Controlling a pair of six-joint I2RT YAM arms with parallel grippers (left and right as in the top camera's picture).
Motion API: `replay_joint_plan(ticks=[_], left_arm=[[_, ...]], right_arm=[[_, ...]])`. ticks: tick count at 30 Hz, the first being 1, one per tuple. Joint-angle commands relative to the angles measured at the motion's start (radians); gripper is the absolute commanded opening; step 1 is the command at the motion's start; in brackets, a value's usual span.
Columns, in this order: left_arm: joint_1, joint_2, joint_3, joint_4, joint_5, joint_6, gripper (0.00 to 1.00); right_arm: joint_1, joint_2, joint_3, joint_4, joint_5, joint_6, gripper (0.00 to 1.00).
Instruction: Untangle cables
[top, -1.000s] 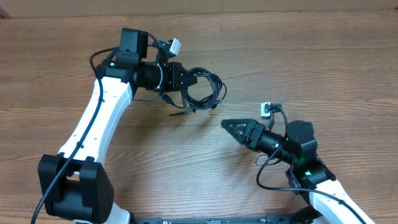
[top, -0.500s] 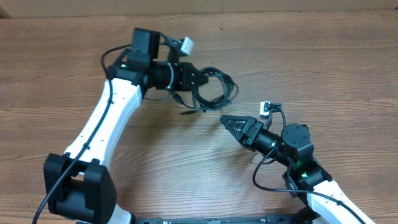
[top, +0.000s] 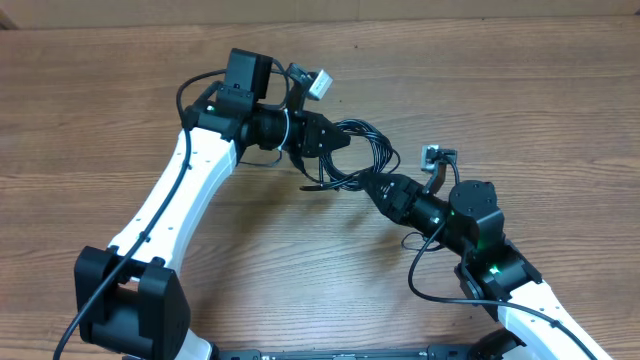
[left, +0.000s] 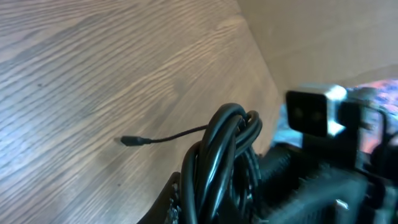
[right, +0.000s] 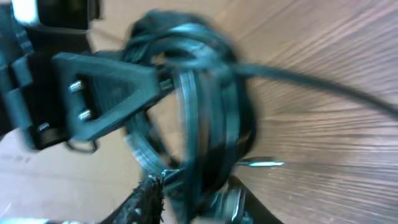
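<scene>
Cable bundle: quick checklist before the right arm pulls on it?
1. Left gripper grips the cables: ok.
2. Right gripper has its tip at the bundle: ok.
3. Right jaws closed on a strand: cannot tell, the right wrist view is blurred.
4. One strand separated from the rest: not ok, the loops are bunched together.
5. Loose plug end sticks out clear of the bundle: ok.
</scene>
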Motion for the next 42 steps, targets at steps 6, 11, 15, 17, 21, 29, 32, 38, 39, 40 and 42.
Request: replay_joint_plan(ticks=[6, 11, 15, 17, 21, 29, 32, 38, 39, 40, 42], left_arm=[[-0.002, 0.003, 0.015, 0.009, 0.269, 0.029, 0.04], [0.0, 0.003, 0.015, 0.022, 0.348, 0.029, 0.04], [0.013, 0.003, 0.015, 0.032, 0.431, 0.029, 0.04], [0.019, 0.003, 0.015, 0.032, 0.435, 0.03, 0.04], [0.021, 0.004, 0.015, 0.045, 0.431, 0.031, 0.04], [0.025, 0.004, 0.015, 0.054, 0.11, 0.028, 0.04], [0.025, 0.004, 0.015, 0.055, -0.021, -0.016, 0.04], [0.025, 0.004, 0.015, 0.078, -0.153, -0.113, 0.04], [0.023, 0.004, 0.015, 0.09, -0.151, -0.114, 0.04], [0.018, 0.004, 0.015, 0.106, -0.151, -0.114, 0.04], [-0.001, 0.004, 0.015, 0.136, -0.151, -0.114, 0.04]], right_arm=[[0.003, -0.002, 0.03, -0.114, 0.212, -0.051, 0.26], [0.003, -0.002, 0.03, -0.187, 0.278, -0.051, 0.25], [0.003, -0.002, 0.03, -0.237, 0.356, -0.051, 0.25], [0.003, -0.002, 0.03, -0.241, 0.371, -0.051, 0.25], [0.003, -0.002, 0.03, -0.233, 0.372, -0.071, 0.25], [0.003, -0.005, 0.031, -0.166, 0.204, -0.129, 0.27], [0.003, -0.012, 0.034, -0.126, 0.114, -0.131, 0.33], [0.003, -0.031, 0.034, -0.033, -0.052, 0.012, 0.41], [0.005, -0.029, 0.034, -0.034, -0.055, 0.071, 0.41], [0.008, -0.024, 0.034, -0.034, -0.056, 0.121, 0.41], [0.026, -0.005, 0.034, -0.033, -0.053, 0.2, 0.42]])
